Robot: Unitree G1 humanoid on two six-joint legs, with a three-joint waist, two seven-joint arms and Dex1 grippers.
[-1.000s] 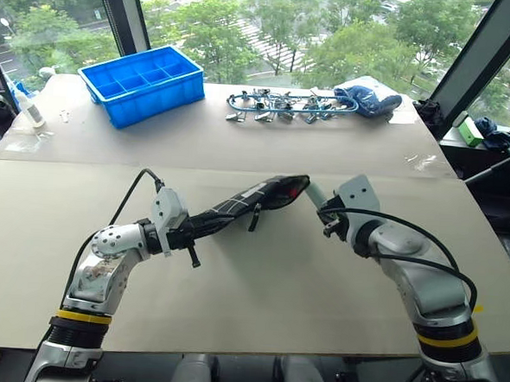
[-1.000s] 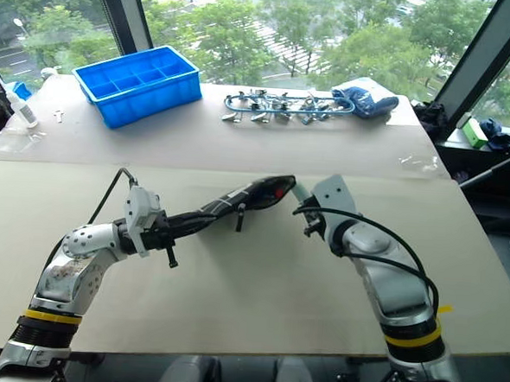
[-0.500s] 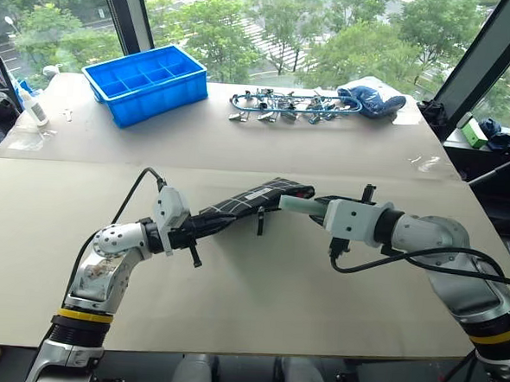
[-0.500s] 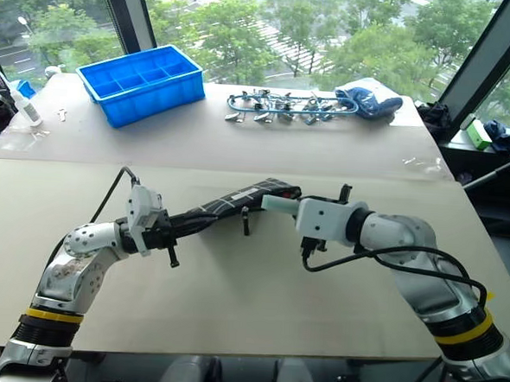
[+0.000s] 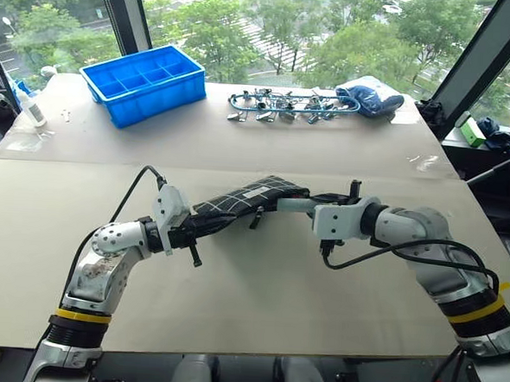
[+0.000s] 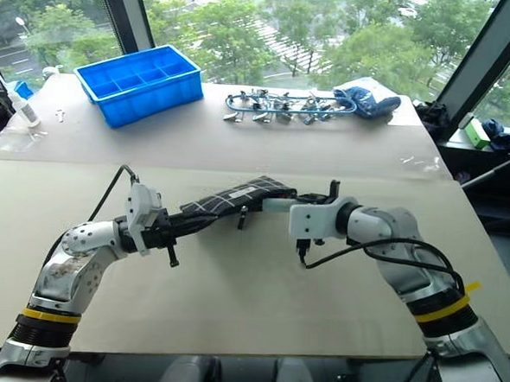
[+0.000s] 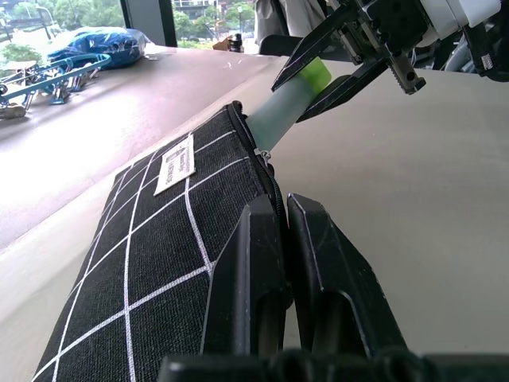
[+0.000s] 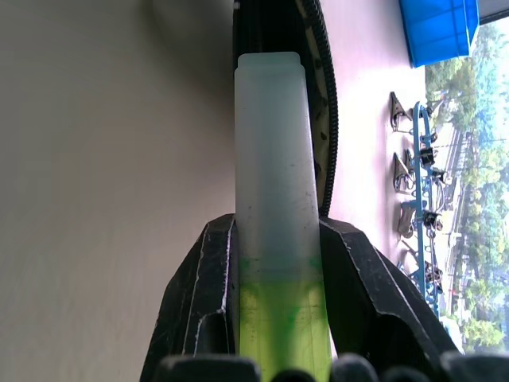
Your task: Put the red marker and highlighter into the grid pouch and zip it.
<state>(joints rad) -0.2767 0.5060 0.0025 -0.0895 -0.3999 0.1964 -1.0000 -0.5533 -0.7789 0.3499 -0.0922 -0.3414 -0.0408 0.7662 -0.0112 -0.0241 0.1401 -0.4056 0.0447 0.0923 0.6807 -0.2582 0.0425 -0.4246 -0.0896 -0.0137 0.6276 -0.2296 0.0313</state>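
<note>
The grid pouch (image 5: 237, 200), black with white lines and a small white label, hangs above the table. My left gripper (image 5: 186, 228) is shut on its near end; in the left wrist view the fingers (image 7: 254, 263) pinch the fabric edge. My right gripper (image 5: 313, 200) is shut on the highlighter (image 5: 290, 204) and grips its green end. The pale tip of the highlighter (image 8: 268, 143) sits at the pouch's open zip mouth (image 7: 258, 147). The red marker is hidden.
At the back left of the table stands a blue divided bin (image 5: 143, 82). A row of metal clips (image 5: 282, 104) and a blue bundle (image 5: 369, 98) lie at the back. A small white bottle (image 5: 30, 108) stands at the far left edge.
My right gripper has rolled and swung the highlighter level, bringing its pale tip to the pouch's mouth. The red seen inside the mouth earlier no longer shows. The left arm held still.
</note>
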